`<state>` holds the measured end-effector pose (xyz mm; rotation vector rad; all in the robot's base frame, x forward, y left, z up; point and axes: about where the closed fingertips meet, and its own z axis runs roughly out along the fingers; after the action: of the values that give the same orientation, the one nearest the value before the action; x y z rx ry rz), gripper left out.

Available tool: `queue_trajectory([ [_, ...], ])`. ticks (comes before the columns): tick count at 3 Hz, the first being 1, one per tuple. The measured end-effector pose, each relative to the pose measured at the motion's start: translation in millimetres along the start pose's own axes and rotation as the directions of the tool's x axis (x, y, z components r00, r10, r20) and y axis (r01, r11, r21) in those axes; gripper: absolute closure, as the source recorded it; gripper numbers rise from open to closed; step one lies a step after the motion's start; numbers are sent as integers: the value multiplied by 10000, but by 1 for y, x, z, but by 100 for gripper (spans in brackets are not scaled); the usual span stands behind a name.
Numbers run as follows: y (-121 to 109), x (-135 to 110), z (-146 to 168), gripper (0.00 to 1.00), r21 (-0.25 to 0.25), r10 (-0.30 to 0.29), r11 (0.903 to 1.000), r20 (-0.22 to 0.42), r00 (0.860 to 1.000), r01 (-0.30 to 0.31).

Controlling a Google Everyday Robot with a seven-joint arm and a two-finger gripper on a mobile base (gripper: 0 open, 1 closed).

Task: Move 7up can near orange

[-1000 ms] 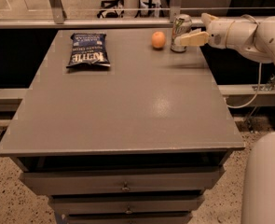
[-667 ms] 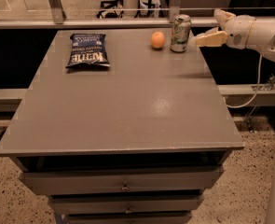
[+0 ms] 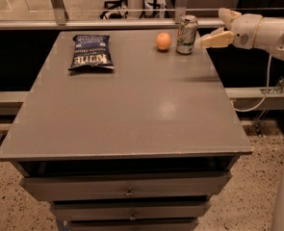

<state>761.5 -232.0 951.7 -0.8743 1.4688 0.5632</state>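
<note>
Nearest the viewer, the drawer fronts point(image 3: 128, 186) sit under the front edge of the grey table point(image 3: 132, 109). The middle of the top carries nothing.

Toward the far left lies the dark blue chip bag point(image 3: 90, 53), flat and well apart from the task items.

At the far edge, right of centre, the orange point(image 3: 163, 41) rests on the table. The 7up can point(image 3: 187, 34) stands upright just beside it on the right, with a narrow gap between them. By this layout the placement looks complete.

Just right of the can, off the far right corner, the gripper point(image 3: 219, 27) hangs above table level. Its two fingers are spread and it holds nothing. The lower finger point(image 3: 213, 39) points at the can and stands near it but apart.

Judged step: clearing the arm away. To do this well:
- Draw the gripper straight to the right, away from the can.
- Keep the fingers spread until well clear.
- Avoid any sweep to the left, since a nudge could tip the can or roll the orange.
</note>
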Motion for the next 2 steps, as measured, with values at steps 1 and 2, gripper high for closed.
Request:
queue_trajectory([
  [1, 4, -22, -25, 0, -217, -568, 9982, -420, 9975, 559],
  [2, 17, -25, -30, 0, -781, -737, 9946, -600, 9955, 689],
])
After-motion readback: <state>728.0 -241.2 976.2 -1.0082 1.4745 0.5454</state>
